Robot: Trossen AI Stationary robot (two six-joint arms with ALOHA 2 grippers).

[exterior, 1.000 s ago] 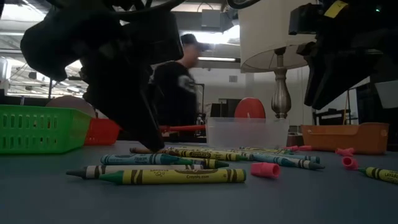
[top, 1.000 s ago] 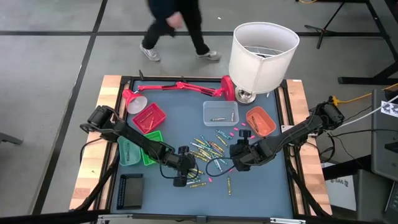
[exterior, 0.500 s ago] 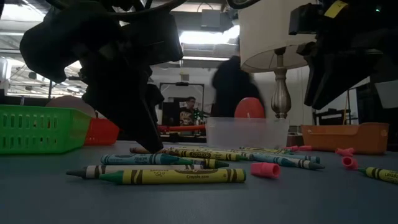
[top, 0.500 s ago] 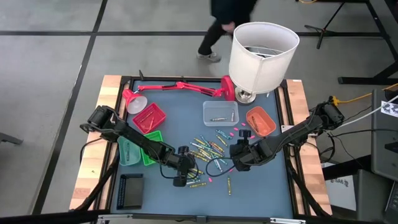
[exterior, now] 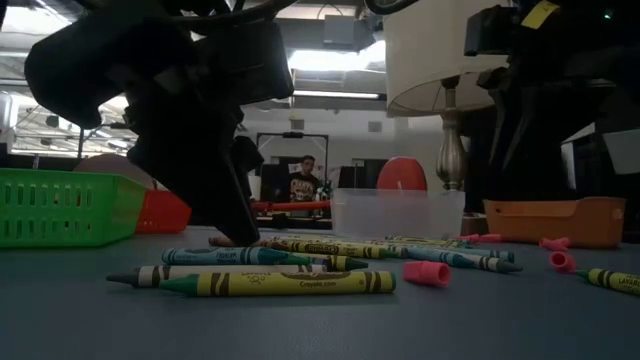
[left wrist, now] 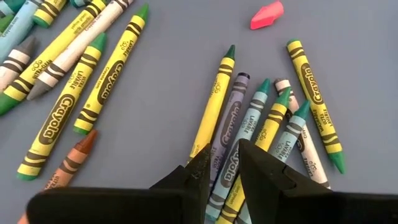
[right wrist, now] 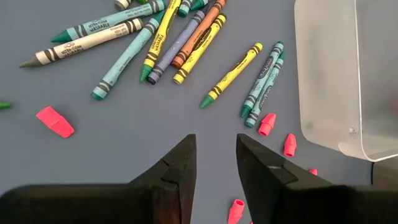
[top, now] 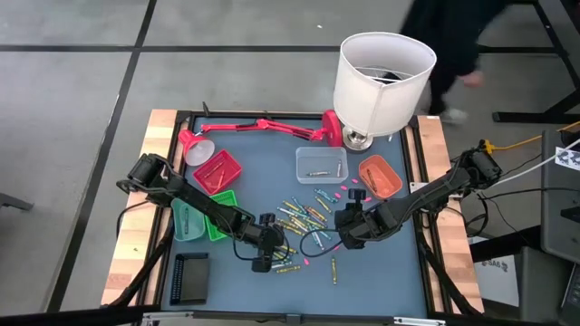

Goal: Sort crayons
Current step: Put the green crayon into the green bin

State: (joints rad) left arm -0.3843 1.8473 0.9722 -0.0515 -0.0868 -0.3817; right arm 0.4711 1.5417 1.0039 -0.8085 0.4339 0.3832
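Many crayons (top: pixel 304 215) lie loose on the blue table, in yellow, green, blue, grey and orange. My left gripper (left wrist: pixel 225 152) is down at the near edge of the pile (top: pixel 265 261), tips at the table (exterior: pixel 235 235). It is open, one finger on each side of a purple crayon (left wrist: pixel 231 118) that lies flat between a yellow one (left wrist: pixel 214 106) and a teal one (left wrist: pixel 250 121). I cannot tell whether the fingers touch it. My right gripper (right wrist: pixel 216 146) hangs open above bare table to the right of the pile (top: pixel 349 237), with nothing between its fingers.
A clear bin (top: pixel 321 165) holding two crayons stands beyond the pile. An orange tray (top: pixel 381 177) is at the right. Red (top: pixel 216 172), green (top: pixel 220 217) and teal (top: pixel 188 219) trays are at the left. A white-shaded lamp (top: pixel 383 77) and a pink desk lamp (top: pixel 263 127) line the far edge. Pink bits (right wrist: pixel 55 121) lie scattered.
Both arms and all the crayons have kept still. A person beyond the table's far edge has walked from left to right.
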